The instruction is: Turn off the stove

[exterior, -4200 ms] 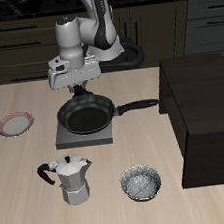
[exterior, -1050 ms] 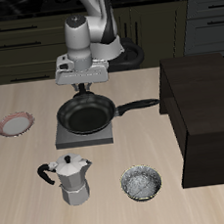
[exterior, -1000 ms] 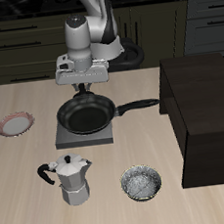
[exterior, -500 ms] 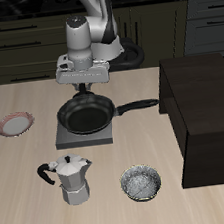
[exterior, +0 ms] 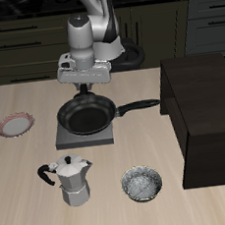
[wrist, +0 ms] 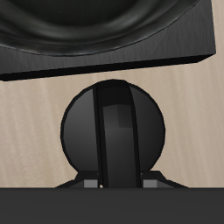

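Observation:
The stove [exterior: 64, 141] is a flat grey square hotplate in the middle of the table, with a black frying pan [exterior: 85, 116] on it. My gripper [exterior: 83, 90] hangs just behind the stove's back edge, above the table. In the wrist view the stove's edge [wrist: 105, 66] and the pan's rim [wrist: 79, 26] show, and beside them a round dark knob [wrist: 79, 131] with a raised bar [wrist: 115, 140] lies straight under the gripper [wrist: 114, 183]. The fingers seem to be closed on either side of the bar, gripping it. In the exterior view the knob shows below the gripper.
A large dark brown box [exterior: 209, 113] stands beside the stove. A moka pot [exterior: 73, 180] and a small patterned bowl [exterior: 142, 184] stand near the table's front edge. A small plate [exterior: 15, 125] lies at the table's far side from the box.
Since 4.2 s ago the gripper has shifted toward the box side and straightened above the stove's back edge. Over the last second it has shifted slightly toward the box side. The knob has turned too; nothing else moved.

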Robot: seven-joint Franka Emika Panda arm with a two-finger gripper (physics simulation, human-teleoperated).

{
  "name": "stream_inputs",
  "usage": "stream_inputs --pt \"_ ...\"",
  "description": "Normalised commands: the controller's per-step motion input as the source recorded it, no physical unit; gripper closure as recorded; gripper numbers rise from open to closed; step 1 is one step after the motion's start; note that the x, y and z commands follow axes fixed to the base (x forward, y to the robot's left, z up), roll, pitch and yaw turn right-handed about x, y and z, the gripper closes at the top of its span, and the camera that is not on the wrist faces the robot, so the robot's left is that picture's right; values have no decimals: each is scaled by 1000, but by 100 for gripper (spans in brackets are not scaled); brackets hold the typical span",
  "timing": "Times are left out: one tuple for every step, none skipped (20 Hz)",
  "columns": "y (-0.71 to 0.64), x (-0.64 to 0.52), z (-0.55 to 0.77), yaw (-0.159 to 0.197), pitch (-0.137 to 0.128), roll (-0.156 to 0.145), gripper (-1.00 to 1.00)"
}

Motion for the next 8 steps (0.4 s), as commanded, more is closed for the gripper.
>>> stream_inputs --pt "42 30 95 -63 1 -5 100" --pt "30 2 64 -43 -2 6 100" --pt "48 33 57 -51 6 -4 100" --pt "48 14 35 -18 0 11 100" --pt "52 24 48 -32 6 16 100" --pt "155 74 110 -46 -16 0 100" --pt "29 10 -1 0 0 0 100" --pt "97 35 155 -117 6 15 100"
